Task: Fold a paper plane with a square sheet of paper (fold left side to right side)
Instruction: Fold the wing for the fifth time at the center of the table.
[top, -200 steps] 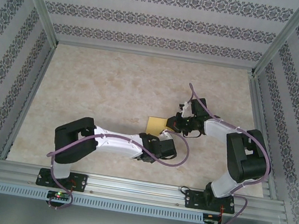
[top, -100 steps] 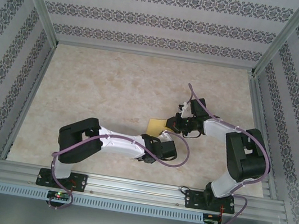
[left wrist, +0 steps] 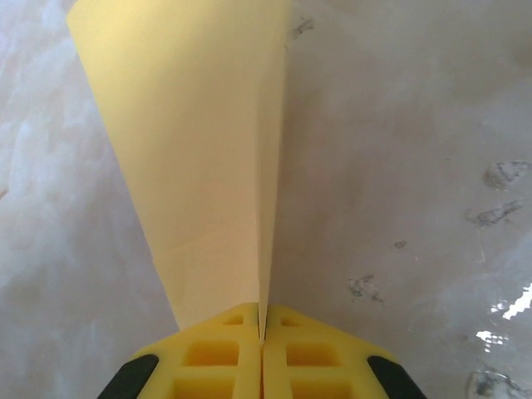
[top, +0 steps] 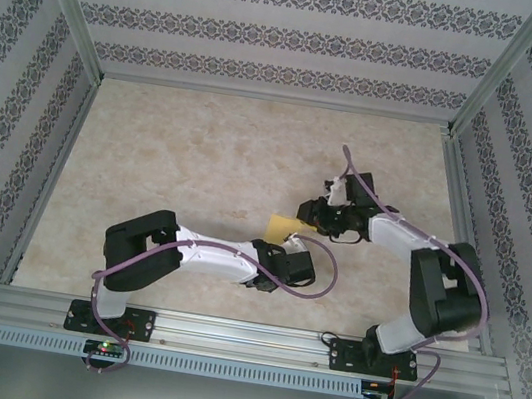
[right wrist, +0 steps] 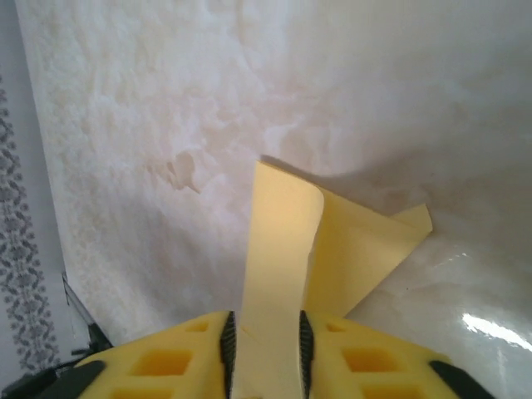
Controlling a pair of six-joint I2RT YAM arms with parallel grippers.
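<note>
Bright-yellow paper (top: 283,228), folded narrow with one curling flap, sits midway across the counter (top: 203,149). The left tool (left wrist: 262,331) pinches its folded edge; the right tool (right wrist: 264,328) stands spread around the flap.

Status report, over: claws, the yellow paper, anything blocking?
Left claw shut on yellow paper. Right claw open, paper running between its jaws. Paper folded and curled, not flat. No obstruction seen.
</note>
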